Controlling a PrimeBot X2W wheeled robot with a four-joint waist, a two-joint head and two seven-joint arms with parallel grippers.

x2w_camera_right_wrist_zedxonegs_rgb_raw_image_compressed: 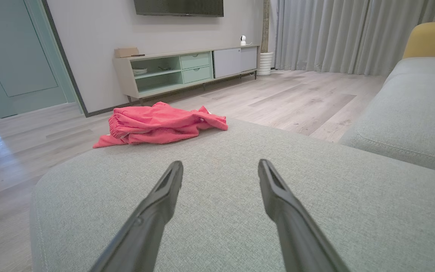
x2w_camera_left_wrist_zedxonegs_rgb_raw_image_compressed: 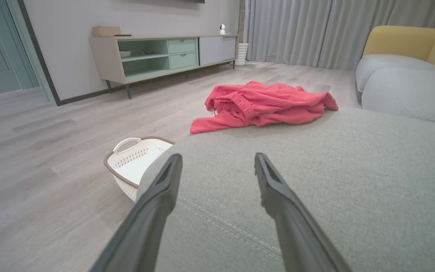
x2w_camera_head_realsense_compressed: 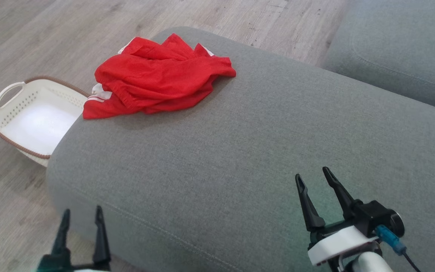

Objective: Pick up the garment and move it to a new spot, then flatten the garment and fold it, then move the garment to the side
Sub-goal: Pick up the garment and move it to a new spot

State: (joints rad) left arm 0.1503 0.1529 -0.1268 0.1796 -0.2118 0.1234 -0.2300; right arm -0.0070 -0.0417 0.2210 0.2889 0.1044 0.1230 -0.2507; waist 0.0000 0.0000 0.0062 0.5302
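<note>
One crumpled red fabric garment with white trim (x2w_camera_head_realsense_compressed: 157, 77) lies in a loose heap at the far left end of the grey woven sofa cushion (x2w_camera_head_realsense_compressed: 240, 151). It is near the single white perforated plastic basket with a brown rim (x2w_camera_head_realsense_compressed: 13, 109), which stands on the pale wood-grain floor (x2w_camera_head_realsense_compressed: 51, 30). Two hands hang by the cushion's near edge, well apart from the garment. The left hand (x2w_camera_head_realsense_compressed: 82, 211) and right hand (x2w_camera_head_realsense_compressed: 312, 175) are both spread wide, each with two dark tapered fingers, holding and touching nothing.

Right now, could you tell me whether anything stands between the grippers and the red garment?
Nothing visible does: bare grey cushion runs from the open left gripper and right gripper to the garment.
</note>
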